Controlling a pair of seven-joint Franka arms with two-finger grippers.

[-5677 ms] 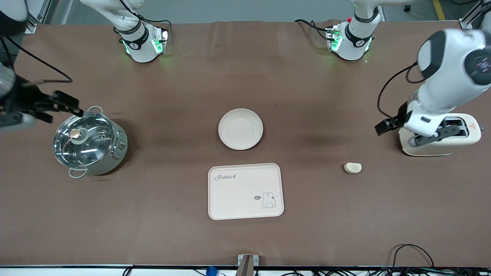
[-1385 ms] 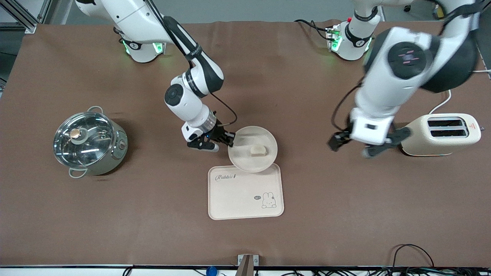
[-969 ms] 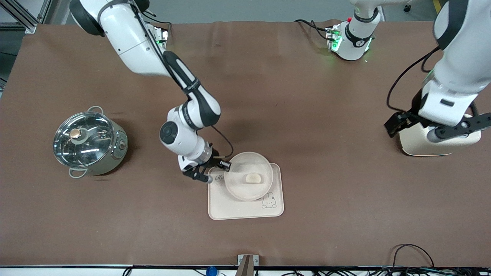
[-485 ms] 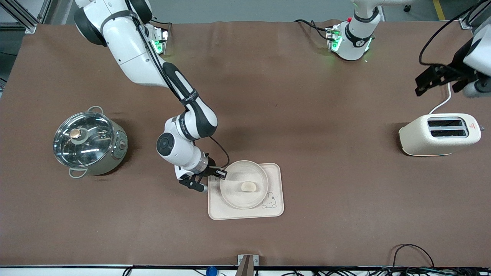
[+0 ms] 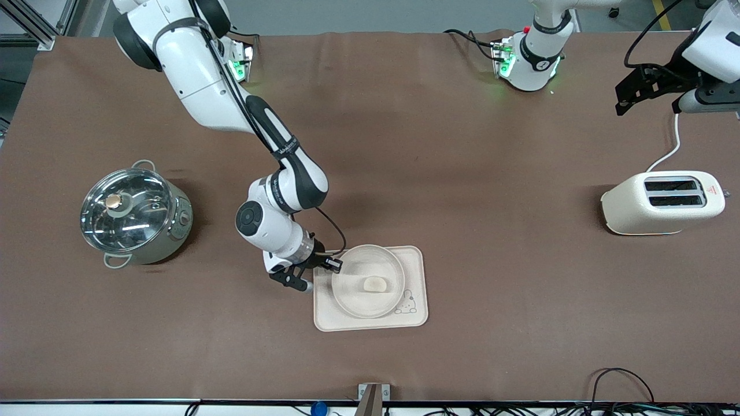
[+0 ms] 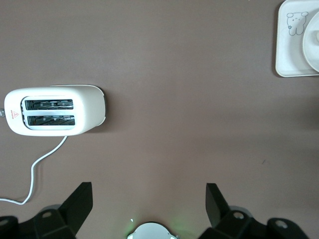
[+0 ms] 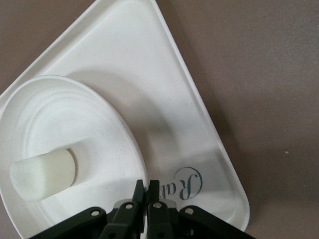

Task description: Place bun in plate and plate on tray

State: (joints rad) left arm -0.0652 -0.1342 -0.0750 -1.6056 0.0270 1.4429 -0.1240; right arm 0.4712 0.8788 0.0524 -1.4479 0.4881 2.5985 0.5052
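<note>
The bun point(image 5: 374, 283) lies in the round plate point(image 5: 351, 290). The plate sits over the Rabbit tray point(image 5: 414, 261), covering most of the lettering; I cannot tell if it rests flat. My right gripper point(image 5: 333, 265) is shut on the plate's rim at the right arm's end of the tray. The right wrist view shows its fingertips point(image 7: 147, 185) pinching the plate point(image 7: 65, 119), with the bun point(image 7: 42, 174) inside and the tray point(image 7: 164, 124) beneath. My left gripper point(image 5: 656, 99) is open and empty, high over the table's left-arm end; its wrist view point(image 6: 148, 199) shows the toaster and a corner of the tray with the plate.
A cream toaster point(image 5: 662, 202) with its cord stands toward the left arm's end, also in the left wrist view point(image 6: 55, 110). A steel pot with a glass lid point(image 5: 136, 216) stands toward the right arm's end.
The bun went from the table into the plate. My right gripper carried the plate onto the tray and in the last half second settled it slightly. My left arm has drawn back toward its base.
</note>
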